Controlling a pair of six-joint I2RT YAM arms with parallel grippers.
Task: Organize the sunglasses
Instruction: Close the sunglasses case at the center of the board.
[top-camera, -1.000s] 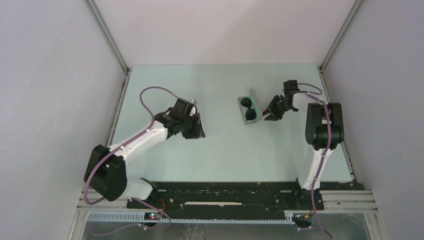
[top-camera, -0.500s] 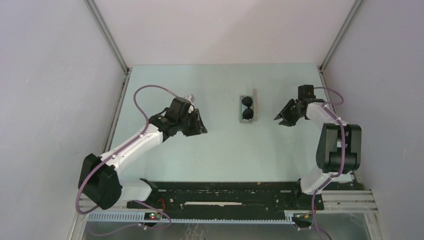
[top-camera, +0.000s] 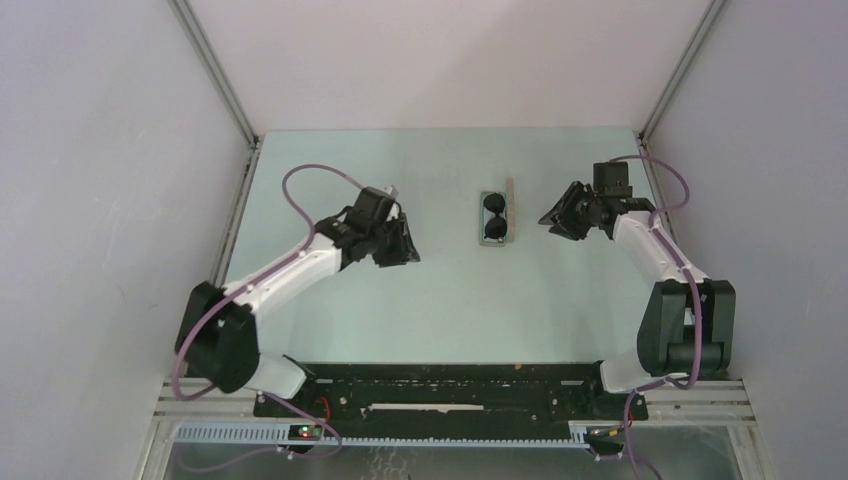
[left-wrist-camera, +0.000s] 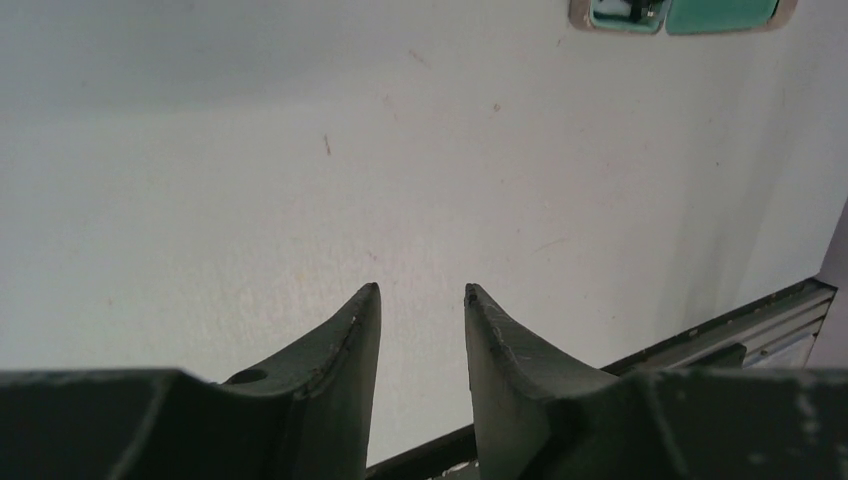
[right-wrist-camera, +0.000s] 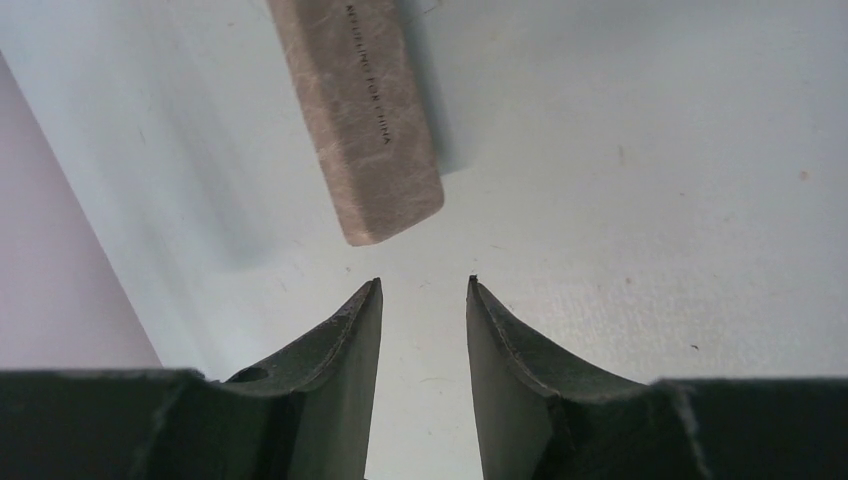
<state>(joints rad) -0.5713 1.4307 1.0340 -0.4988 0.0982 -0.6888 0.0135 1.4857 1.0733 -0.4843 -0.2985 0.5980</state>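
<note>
Top external view puts the sunglasses (top-camera: 494, 216) inside the open case (top-camera: 498, 243), near the middle of the counter (top-camera: 450, 310) and a little towards the far side. We see both dark lenses lying one beyond the other along the case. A thin tan strip along its right edge looks to us like the lid (top-camera: 510, 193) standing up, seen edge-on.

From the left wrist camera, the left end effector (left-wrist-camera: 420, 290) has its fingers partly apart with only bare counter between them. It grips nothing. It hovers well to the left of the case, whose green lining just shows at the top edge of that view.

From the right wrist camera, the right end effector (right-wrist-camera: 422, 283) is likewise partly open and empty. The grey-brown outer side of the case sits just ahead of its fingertips, a little to the left, apart from them. Overhead, this arm is to the right of the case, near it but not touching.

We judge the main step done: the glasses are in the case. What seems left is closing the lid, since the lenses are exposed. We cannot tell from here whether the temple arms are folded flat, which would matter for a clean close.
</note>
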